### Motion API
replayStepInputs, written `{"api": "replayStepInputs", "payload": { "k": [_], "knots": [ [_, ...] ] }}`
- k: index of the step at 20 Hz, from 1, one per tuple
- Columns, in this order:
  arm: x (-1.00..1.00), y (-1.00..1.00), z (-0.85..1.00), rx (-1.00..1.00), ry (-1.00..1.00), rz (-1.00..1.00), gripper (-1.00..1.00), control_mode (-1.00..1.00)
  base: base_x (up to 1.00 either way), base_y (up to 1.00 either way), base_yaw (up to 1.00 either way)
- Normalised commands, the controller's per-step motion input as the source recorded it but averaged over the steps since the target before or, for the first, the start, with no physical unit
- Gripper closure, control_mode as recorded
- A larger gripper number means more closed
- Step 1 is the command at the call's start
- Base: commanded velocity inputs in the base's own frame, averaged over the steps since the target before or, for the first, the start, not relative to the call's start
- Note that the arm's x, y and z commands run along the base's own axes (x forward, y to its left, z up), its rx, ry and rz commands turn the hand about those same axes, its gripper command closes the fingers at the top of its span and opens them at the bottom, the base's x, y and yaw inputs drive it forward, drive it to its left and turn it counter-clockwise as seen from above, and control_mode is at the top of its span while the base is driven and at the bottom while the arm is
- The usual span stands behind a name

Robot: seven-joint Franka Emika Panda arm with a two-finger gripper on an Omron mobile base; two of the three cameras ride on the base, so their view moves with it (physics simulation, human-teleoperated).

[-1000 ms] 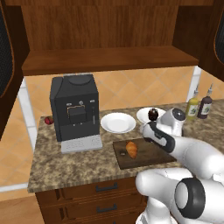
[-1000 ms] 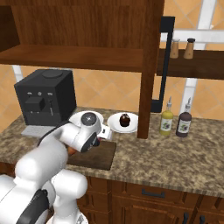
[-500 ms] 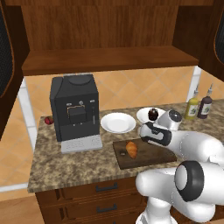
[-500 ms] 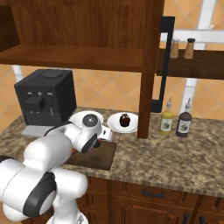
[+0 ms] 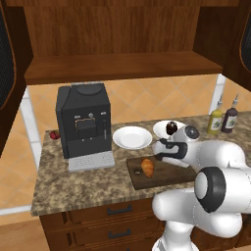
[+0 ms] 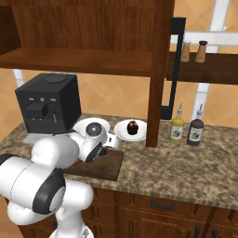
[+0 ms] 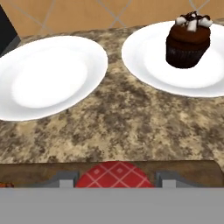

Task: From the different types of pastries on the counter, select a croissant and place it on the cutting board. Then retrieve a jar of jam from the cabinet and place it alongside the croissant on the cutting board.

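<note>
The croissant (image 5: 147, 166), golden-orange, lies on the left part of the dark wooden cutting board (image 5: 169, 178). Just right of it, low over the board, my gripper (image 5: 162, 155) is shut on the jar of jam (image 7: 114, 174), whose red checked lid sits between the two fingers (image 7: 65, 179) in the hand view. The board's far edge (image 7: 39, 170) runs under the jar. From the right base view the gripper (image 6: 109, 145) hangs over the board (image 6: 109, 167). The dark chocolate pastry (image 7: 187, 40) rests on a white plate (image 7: 153, 61) behind the board. The cabinet (image 5: 122, 66) shelf is overhead.
An empty white plate (image 5: 132, 137) lies on the counter (image 5: 68, 184) behind the board. A black coffee machine (image 5: 84, 122) stands to the left. Two bottles (image 6: 186, 128) stand to the right, past a wooden post (image 6: 155, 93).
The gripper with the jar has eased a little left and down, closer to the croissant on the board. Nothing else has moved.
</note>
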Motion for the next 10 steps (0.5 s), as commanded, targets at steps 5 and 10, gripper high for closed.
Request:
{"api": "replayStepInputs", "payload": {
  "k": [5,10],
  "knots": [
    [0.00,0.00,-0.47,-0.01,-0.02,0.00,1.00,-1.00,0.00,0.00,0.00],
    [0.00,0.00,-0.39,0.00,-0.01,0.00,1.00,-1.00,0.00,0.00,0.00]
  ]
}}
